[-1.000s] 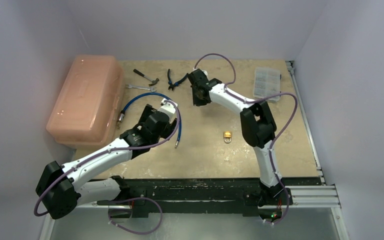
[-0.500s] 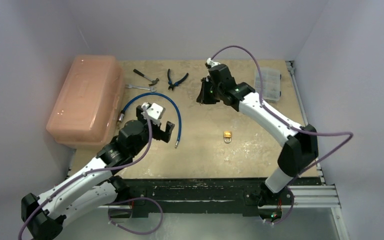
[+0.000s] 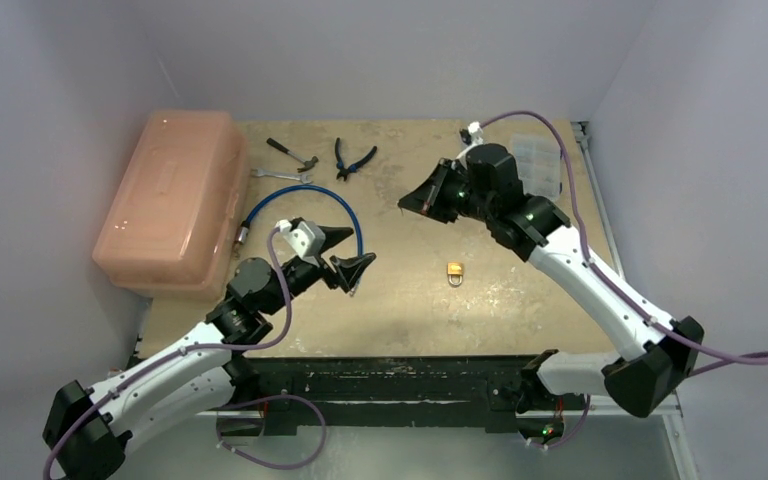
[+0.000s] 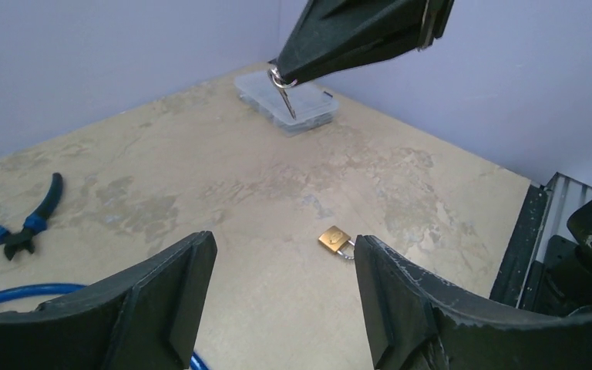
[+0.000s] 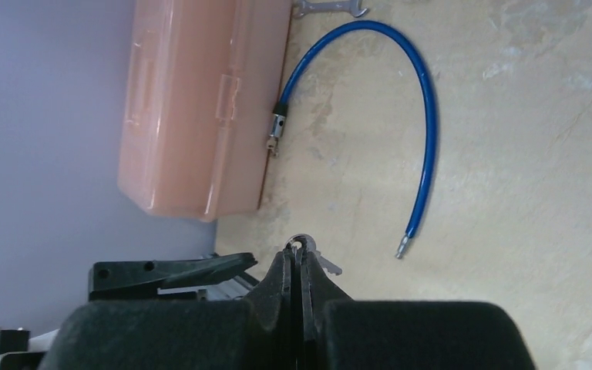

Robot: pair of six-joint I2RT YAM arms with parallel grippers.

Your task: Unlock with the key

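Key: one small bunch on a ring, held in the air up and beyond the padlock, not touching it. The blade hangs down from the ring with a slight tilt.
Right gripper: fingers pressed together, pinching the key at its ring end.
Left gripper: fingers spread wide and holding nothing, high over the table to the left of the padlock and aimed at it.
Padlock: lies flat and alone on the table, its long axis running from the far side to the near edge. The shackle points toward the arm bases, so we judge the keyhole end faces away from them.
Deciding relation: the blade points downward while the padlock lies flat, so we think the lock must be lifted or steadied before the key can enter.
Nearer arm: in the top view both tips stand about equally off the padlock. The left one looks lower, so we take it for the holder.
Count: one key bunch, one padlock, two grippers.
Left of and beyond the padlock: one blue hose, one pliers, one wrench, one hammer, one pink toolbox.
Right of and beyond the padlock: one clear organiser box.
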